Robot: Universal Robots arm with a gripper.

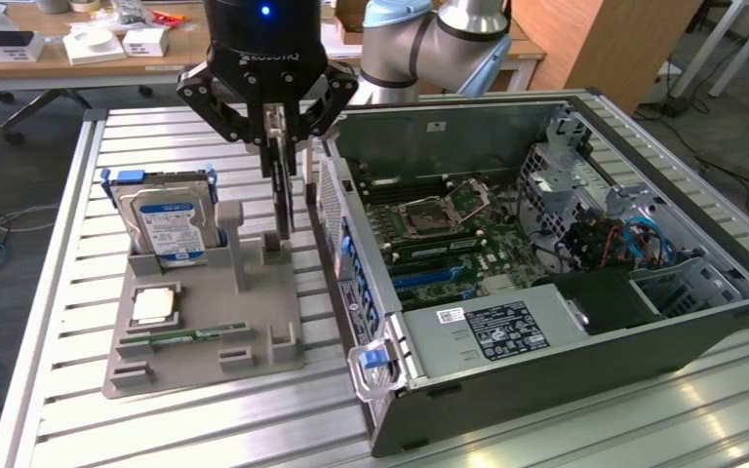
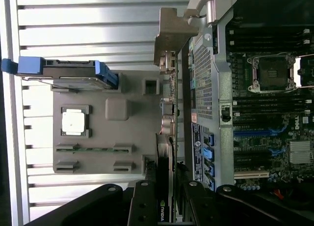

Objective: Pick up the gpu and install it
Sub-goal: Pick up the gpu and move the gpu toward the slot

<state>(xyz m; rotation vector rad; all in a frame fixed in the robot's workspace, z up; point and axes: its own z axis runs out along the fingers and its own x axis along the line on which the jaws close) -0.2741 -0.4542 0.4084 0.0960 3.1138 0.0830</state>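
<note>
The biggest thing here is the open computer case, lying on its side with its green board showing. Just beside it sits a gray holder with a blue hard drive standing up in it and a small silver chip lying flat. The gpu hangs upright in the air above the side of the holder nearest the case, and the robot's jaws are clamped on its top, one on each side. Its bottom is out of the holder's slot. I think the thin card could tip or slip in that small grip, and its metal end could bump the case wall, because they are so close. The worktop is made of long silver slats. Behind it are desks with white boxes and loose cables on the floor.
</note>
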